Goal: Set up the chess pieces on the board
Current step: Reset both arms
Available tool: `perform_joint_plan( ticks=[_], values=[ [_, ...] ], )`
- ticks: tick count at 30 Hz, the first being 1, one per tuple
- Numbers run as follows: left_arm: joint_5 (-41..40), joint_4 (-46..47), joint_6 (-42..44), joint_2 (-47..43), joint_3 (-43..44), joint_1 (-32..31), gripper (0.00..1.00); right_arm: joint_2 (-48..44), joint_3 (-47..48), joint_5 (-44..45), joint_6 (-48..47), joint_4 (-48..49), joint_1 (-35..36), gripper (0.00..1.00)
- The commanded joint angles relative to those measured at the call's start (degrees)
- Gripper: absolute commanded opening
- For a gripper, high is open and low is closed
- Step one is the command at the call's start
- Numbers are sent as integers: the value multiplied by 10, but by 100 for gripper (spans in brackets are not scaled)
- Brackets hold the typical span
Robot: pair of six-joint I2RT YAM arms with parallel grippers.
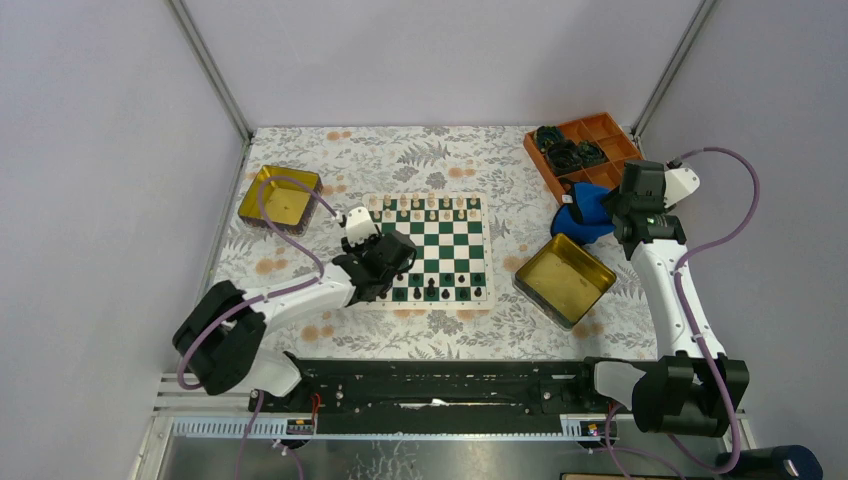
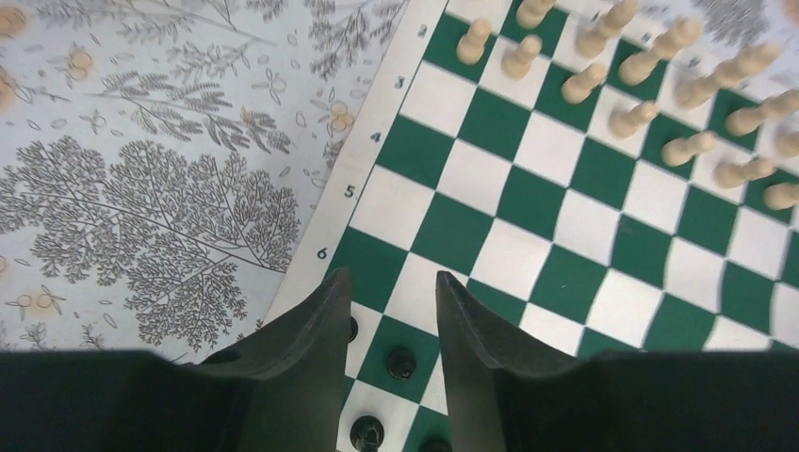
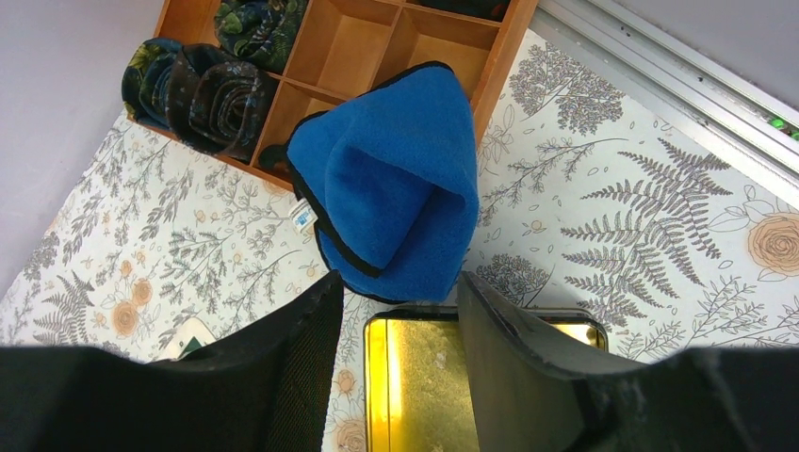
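Note:
The green-and-white board (image 1: 455,250) lies mid-table, and the left wrist view shows it close up (image 2: 528,188). Cream chess pieces (image 1: 425,208) fill its far rows (image 2: 603,80). Many black pieces (image 1: 432,286) stand near its front edge. My left gripper (image 1: 390,262) hovers over the board's left front corner, its jaws (image 2: 392,278) open. A black piece (image 2: 400,363) stands free on a green square in the gap between the fingers, and another (image 2: 366,433) stands behind it. My right gripper (image 1: 618,215) hangs open and empty (image 3: 399,278) off the board's right.
One gold tin (image 1: 280,195) sits left of the board. Another (image 1: 565,280) sits to its right, near my right gripper (image 3: 415,395). A blue cloth (image 3: 391,179) lies against a wooden divided tray (image 1: 585,150) holding dark rolled items (image 3: 203,85). The tablecloth is floral.

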Motion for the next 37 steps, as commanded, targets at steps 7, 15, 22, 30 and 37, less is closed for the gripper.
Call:
perform_joint_plan(
  ticks=[7, 15, 22, 30, 37],
  values=[
    [-45, -105, 82, -161, 100, 0, 71, 17, 45, -53, -67, 7, 13, 57],
    [17, -120, 159, -296, 108, 1, 99, 67, 77, -91, -181, -2, 71, 65],
    [20, -132, 250, -320, 127, 0, 99, 98, 87, -15, -239, 11, 153, 76],
    [8, -125, 300, -328, 119, 3, 99, 107, 73, 4, -236, 23, 180, 85],
    [19, -105, 322, -330, 94, 6, 99, 87, 40, 1, -239, 55, 181, 93]
  ],
)
